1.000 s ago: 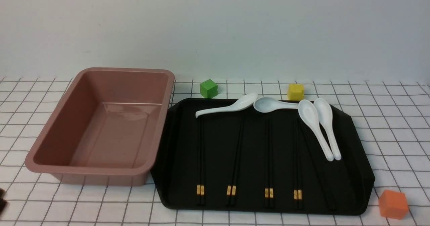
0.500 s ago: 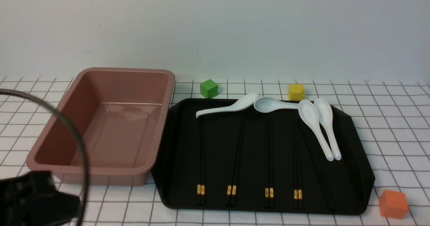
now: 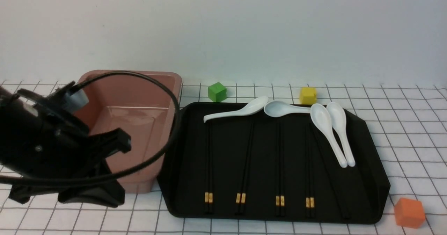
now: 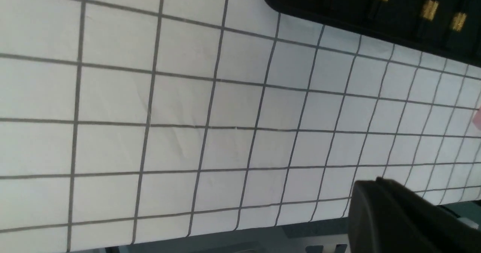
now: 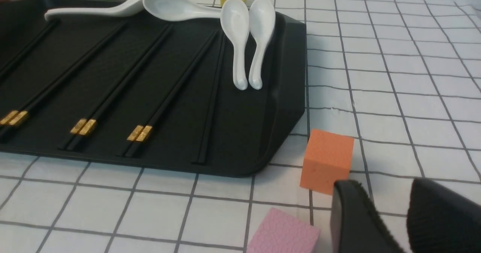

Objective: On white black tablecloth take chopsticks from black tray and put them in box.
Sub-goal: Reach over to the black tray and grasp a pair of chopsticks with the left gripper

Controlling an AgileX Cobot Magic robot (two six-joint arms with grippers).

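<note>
Across the black tray (image 3: 227,165) lie the chopsticks (image 3: 206,197), four pairs with their gold bands toward us, plus dark, bandless-looking sticks slanting near the spoons (image 3: 327,133). One spoon's handle reaches over the far end of the pair nearest the box (image 3: 139,130), which stands just beside the tray on our left, partly hidden by our left arm (image 3: 52,147); we see no chopsticks in the part of its floor that shows. We judge this to be the approach to a first pick — nothing is in our grasp. Our left gripper (image 4: 379,183), over the tablecloth (image 4: 180,144) on the near side, has its fingers pressed together on nothing; our right gripper (image 5: 381,183) waits near the orange cube (image 5: 327,161) with its fingers spread. Next, we would bring the left one over the nearest pair, part its fingers, and close squarely across both sticks — low enough to catch such thin things without scraping the tray, and lifting gently so the overlapping spoon isn't dragged along.
</note>
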